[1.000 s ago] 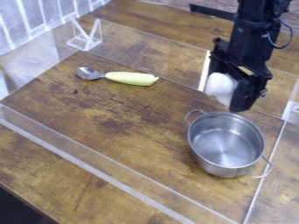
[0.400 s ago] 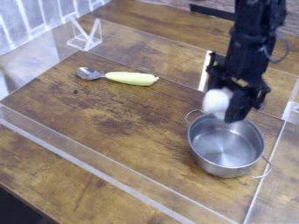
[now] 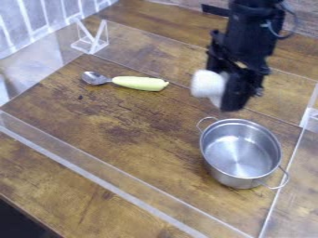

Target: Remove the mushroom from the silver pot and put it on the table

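The mushroom shows as a pale rounded lump in the air, up and to the left of the silver pot. My black gripper points down and is closed around it; the cap colour is blurred. The pot stands on the table at the right, and its inside looks empty. The gripper is above the pot's far-left rim, clear of it.
A spoon with a yellow-green handle lies at the back left of the table. A clear acrylic stand sits behind it. Clear acrylic walls edge the tabletop at the front, right and back.
The gripper dipped toward the pot's rim, then rose and moved left and back, carrying the pale mushroom with it. The pot and spoon stayed put.
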Robot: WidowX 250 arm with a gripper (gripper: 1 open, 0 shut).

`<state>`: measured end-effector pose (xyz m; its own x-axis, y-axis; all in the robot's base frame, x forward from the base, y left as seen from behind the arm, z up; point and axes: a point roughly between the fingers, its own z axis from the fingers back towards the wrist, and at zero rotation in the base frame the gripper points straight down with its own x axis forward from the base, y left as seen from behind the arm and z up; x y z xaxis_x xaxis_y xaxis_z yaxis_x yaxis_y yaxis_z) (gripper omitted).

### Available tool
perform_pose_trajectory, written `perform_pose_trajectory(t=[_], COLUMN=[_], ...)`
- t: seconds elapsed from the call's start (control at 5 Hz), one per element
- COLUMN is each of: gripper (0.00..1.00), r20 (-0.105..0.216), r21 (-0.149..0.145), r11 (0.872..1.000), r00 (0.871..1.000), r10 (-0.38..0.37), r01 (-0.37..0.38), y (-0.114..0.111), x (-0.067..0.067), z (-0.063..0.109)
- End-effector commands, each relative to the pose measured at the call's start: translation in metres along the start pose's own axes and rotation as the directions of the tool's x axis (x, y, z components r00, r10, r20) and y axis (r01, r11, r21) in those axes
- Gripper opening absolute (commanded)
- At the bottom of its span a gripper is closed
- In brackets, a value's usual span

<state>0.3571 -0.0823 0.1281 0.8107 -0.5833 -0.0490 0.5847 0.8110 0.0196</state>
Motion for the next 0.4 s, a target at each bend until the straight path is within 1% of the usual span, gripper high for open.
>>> perform_pose_trajectory(t=[0.0,0.2], gripper=[0.00,1.00], r20=[0.107,0.125], r21=[0.046,0.038], r11=[0.997,0.995], r00=[0.992,0.987], r10=[-0.064,-0.101], r01=[0.059,0.097], y=[0.0141,0.0121], x=[-0.0237,-0.0159], z=[0.0297,0.0206])
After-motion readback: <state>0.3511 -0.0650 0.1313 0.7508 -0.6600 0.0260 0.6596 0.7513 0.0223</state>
